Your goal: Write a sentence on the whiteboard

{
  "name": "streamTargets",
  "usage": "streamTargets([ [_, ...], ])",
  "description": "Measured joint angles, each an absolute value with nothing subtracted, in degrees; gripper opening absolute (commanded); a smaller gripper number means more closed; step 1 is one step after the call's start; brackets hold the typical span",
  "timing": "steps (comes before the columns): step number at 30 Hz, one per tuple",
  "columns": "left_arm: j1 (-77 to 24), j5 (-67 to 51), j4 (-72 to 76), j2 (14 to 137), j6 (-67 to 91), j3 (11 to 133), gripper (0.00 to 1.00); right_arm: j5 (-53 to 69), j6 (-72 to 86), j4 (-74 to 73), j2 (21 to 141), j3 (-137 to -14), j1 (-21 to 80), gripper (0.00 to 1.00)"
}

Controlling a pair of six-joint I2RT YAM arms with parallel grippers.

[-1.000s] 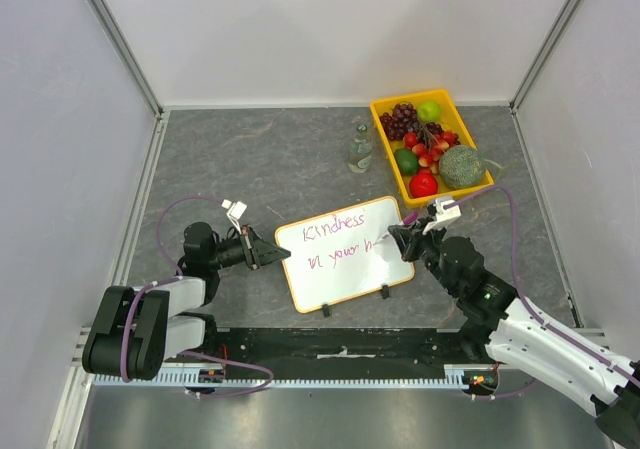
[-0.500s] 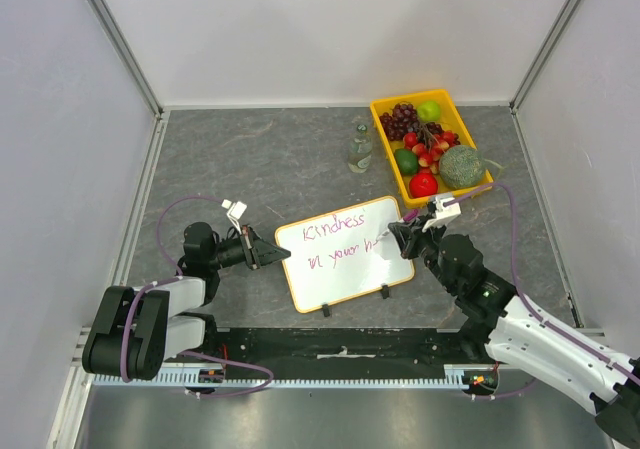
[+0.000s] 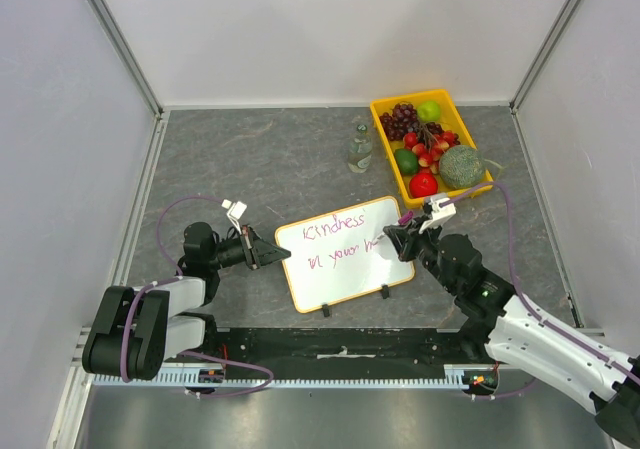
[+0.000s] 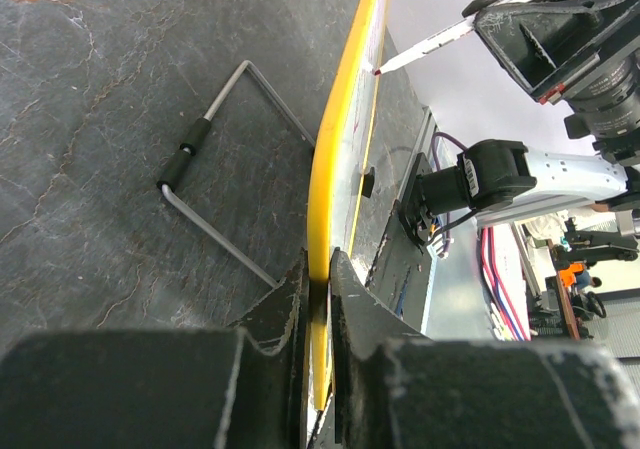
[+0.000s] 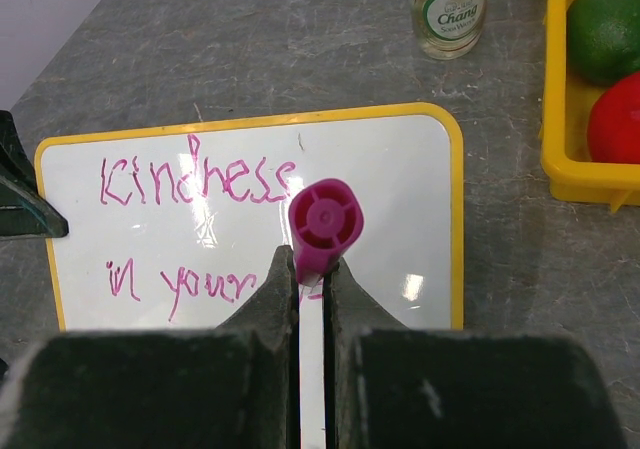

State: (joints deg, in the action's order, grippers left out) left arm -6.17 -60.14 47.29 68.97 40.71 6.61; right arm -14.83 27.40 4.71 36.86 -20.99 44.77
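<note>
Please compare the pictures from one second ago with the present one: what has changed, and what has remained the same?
The right gripper, jaws shut on the purple marker, shifted slightly left in the top view, over the right part of the whiteboard, working on the letter after "your" in the sentence. Nothing was taken or released. The left gripper stays clamped on the board's left edge; board, glass bottle and fruit tray did not move.

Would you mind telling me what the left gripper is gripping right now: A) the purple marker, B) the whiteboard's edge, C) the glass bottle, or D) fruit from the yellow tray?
B: the left wrist view shows the left gripper closed on the yellow rim of the whiteboard; the right gripper holds the marker.
</note>
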Motion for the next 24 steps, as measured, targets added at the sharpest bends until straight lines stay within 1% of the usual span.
streamTargets([
  [11,-6.2,-60.1,47.3,69.0,40.7,6.6,0.02,-14.0,27.6,3.5,35.0,-19.7,44.8,0.00],
  [24,-6.2,-60.1,47.3,69.0,40.7,6.7,0.02,-16.8,27.6,1.3,33.2,-19.6,44.8,0.00],
])
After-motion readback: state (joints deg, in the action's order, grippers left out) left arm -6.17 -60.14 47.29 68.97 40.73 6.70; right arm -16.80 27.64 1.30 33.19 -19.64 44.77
